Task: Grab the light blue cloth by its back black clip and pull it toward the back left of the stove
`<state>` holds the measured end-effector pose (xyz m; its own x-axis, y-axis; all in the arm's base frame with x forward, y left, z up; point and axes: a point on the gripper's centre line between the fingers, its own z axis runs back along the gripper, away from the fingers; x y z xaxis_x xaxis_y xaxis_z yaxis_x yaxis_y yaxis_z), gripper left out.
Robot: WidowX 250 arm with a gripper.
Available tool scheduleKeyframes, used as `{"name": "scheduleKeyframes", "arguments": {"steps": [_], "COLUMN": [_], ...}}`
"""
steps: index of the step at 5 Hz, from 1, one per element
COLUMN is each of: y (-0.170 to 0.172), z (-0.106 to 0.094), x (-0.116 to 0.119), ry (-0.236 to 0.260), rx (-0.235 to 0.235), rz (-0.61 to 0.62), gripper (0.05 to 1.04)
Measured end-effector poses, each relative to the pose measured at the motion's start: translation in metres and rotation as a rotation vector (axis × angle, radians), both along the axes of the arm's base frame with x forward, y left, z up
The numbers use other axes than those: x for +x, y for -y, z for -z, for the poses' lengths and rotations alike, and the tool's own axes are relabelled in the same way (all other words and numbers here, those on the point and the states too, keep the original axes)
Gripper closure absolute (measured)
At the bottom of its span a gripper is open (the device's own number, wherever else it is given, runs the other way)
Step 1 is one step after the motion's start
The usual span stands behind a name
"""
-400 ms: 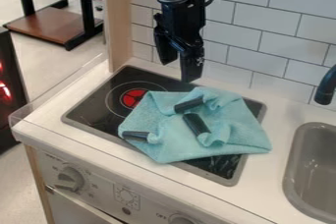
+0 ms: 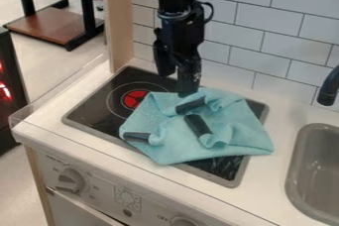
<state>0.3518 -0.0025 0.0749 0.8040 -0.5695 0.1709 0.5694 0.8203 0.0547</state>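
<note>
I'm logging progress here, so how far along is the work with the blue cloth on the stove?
Looks done: the blue cloth lies on the black cooktop, partly folded, with dark strips showing on it. In hand: nothing yet; the gripper hangs at the cloth's far edge, fingers apart, though contact is hard to tell. Left: probably any gripping or straightening, as the cloth is ungripped and rumpled.

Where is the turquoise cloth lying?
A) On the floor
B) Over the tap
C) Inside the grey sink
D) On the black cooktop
D. The turquoise cloth lies bunched over the black cooktop, the red burner spot showing beside it, while the grey sink sits apart, across a strip of white counter.
</note>
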Motion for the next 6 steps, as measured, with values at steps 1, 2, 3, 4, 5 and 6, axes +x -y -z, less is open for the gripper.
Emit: {"name": "scheduleKeyframes", "arguments": {"steps": [1,2,3,4,5,6], "y": [-0.001,0.004,0.007,0.017,0.026,0.027], "z": [0.013,0.021,0.035,0.039,0.044,0.041], "x": [0.002,0.007,0.007,0.007,0.013,0.022], "ry": [0.005,0.015,-0.003,-0.01,-0.013,0.008], "rx": [0.044,0.055,0.049,0.045,0.024,0.023], "rz": [0.023,0.043,0.074,0.113,0.129,0.116], "gripper": [0.085,0.084,0.085,0.085,0.084,0.085]}}
